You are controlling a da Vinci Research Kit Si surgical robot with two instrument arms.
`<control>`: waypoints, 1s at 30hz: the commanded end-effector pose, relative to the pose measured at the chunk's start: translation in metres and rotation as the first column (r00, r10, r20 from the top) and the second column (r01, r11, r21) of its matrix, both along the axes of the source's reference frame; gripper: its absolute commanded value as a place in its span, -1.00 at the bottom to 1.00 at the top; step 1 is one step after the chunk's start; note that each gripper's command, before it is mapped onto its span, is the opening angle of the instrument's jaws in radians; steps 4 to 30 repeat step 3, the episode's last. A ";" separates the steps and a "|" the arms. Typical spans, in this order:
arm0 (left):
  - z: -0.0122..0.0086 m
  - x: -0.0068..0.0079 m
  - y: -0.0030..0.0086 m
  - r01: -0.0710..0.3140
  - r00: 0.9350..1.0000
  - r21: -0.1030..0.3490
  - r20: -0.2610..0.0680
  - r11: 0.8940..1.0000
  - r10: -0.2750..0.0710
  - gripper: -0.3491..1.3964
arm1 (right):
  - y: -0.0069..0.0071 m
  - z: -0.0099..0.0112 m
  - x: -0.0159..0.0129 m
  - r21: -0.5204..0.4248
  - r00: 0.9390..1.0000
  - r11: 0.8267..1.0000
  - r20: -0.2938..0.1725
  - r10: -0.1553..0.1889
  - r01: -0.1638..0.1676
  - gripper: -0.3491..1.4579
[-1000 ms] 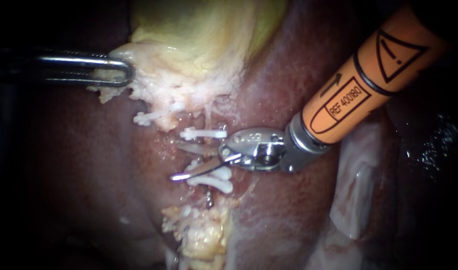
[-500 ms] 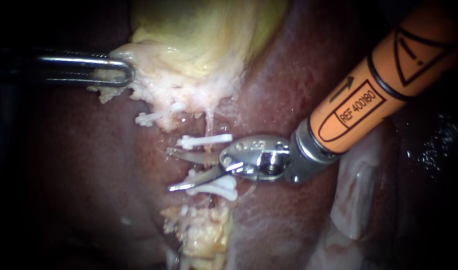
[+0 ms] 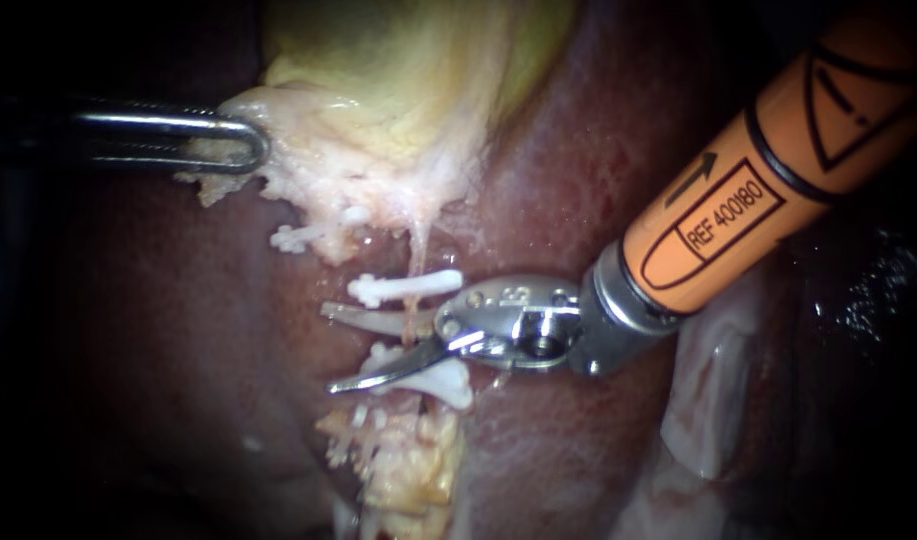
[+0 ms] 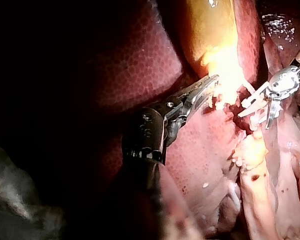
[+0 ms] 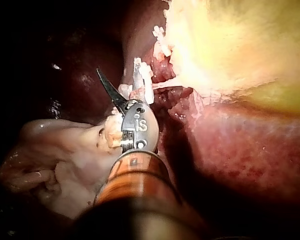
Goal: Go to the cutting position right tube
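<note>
The right tool [image 3: 326, 347], entering from the upper right on an orange-sleeved shaft, is lying low over the liver [image 3: 578, 150] with its two thin blades spread wide and gripping nothing. The right tube [image 3: 415, 255] – a thin pale strand running down from the gallbladder [image 3: 398, 60] – is passing through the gap near the hinge. The upper blade is sitting just below the upper clip [image 3: 403, 287], and the lower blade is crossing over the lower clip [image 3: 438, 378]. Whether either blade is touching the tube cannot be told. The left tool [image 3: 253, 150], entering from the left, is holding its jaws closed on the pale ragged edge of the gallbladder – well apart from the right tool. A third clip [image 3: 303, 236] is lying below that edge, nearer the left tool.
</note>
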State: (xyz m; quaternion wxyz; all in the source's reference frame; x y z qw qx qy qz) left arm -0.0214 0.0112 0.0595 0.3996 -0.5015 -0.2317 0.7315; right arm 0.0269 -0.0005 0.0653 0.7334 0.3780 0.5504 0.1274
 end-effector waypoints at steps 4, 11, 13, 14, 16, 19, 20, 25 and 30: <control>0.0000 0.0000 0.0000 0.000 1.000 0.000 -0.001 1.000 0.000 -1.00 | -0.0001 0.0002 0.0001 0.005 1.000 1.000 0.002 -0.002 0.002 0.82; 0.0000 0.0000 0.0000 0.000 1.000 0.000 -0.001 1.000 0.000 -1.00 | -0.0001 0.0002 0.0001 0.005 1.000 1.000 0.002 -0.002 0.002 0.82; 0.0000 0.0000 0.0000 0.000 1.000 0.000 -0.001 1.000 0.000 -1.00 | -0.0001 0.0002 0.0001 0.005 1.000 1.000 0.002 -0.002 0.002 0.82; 0.0000 0.0000 0.0000 0.000 1.000 0.000 -0.001 1.000 0.000 -1.00 | -0.0001 0.0002 0.0001 0.005 1.000 1.000 0.002 -0.002 0.002 0.82; 0.0000 0.0000 0.0000 0.000 1.000 0.000 -0.001 1.000 0.000 -1.00 | -0.0001 0.0002 0.0001 0.005 1.000 1.000 0.002 -0.002 0.002 0.82; 0.0000 0.0000 0.0000 0.000 1.000 0.000 -0.001 1.000 0.000 -1.00 | -0.0001 0.0002 0.0001 0.005 1.000 1.000 0.002 -0.002 0.002 0.82; 0.0000 0.0000 0.0000 0.000 1.000 0.000 -0.001 1.000 0.000 -1.00 | -0.0001 0.0002 0.0001 0.005 1.000 1.000 0.002 -0.002 0.002 0.82; 0.0000 0.0000 0.0000 0.000 1.000 0.000 -0.001 1.000 0.000 -1.00 | -0.0001 0.0002 0.0001 0.005 1.000 1.000 0.002 -0.002 0.002 0.82; 0.0000 0.0000 0.0000 0.000 1.000 0.000 -0.001 1.000 0.000 -1.00 | -0.0001 0.0002 0.0001 0.005 1.000 1.000 0.002 -0.002 0.002 0.82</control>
